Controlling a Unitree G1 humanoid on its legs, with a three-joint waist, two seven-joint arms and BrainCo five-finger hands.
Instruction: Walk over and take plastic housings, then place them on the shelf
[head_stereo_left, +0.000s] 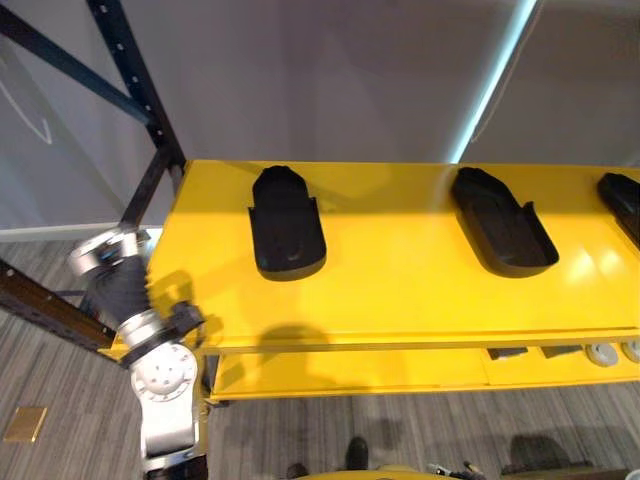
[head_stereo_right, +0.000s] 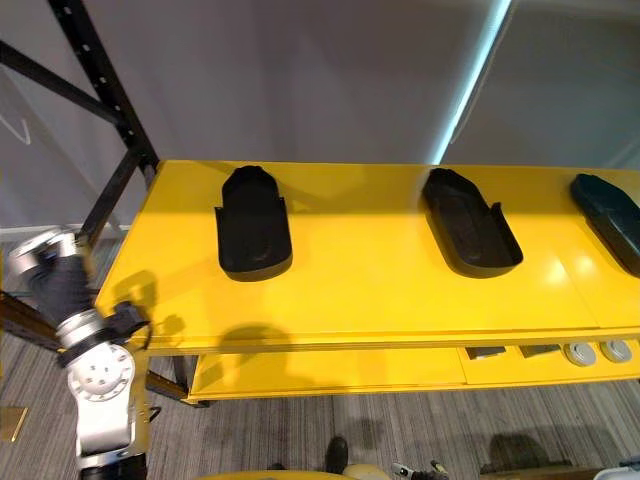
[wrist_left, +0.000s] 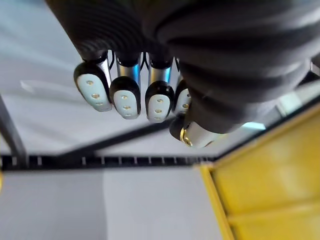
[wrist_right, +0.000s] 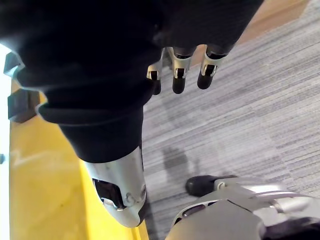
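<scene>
Three black plastic housings spaced apart along the yellow surface. Left hand fingers curled, empty; right hand fingers relaxed, empty.

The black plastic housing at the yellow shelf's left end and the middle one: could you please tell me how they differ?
The left black plastic housing lies almost square to the yellow shelf's front edge; the middle black plastic housing is skewed, its open end swung toward the robot's right. The left one sits near the shelf's left end, the middle one further right. Both lie hollow side up, narrower end toward the wall.
</scene>
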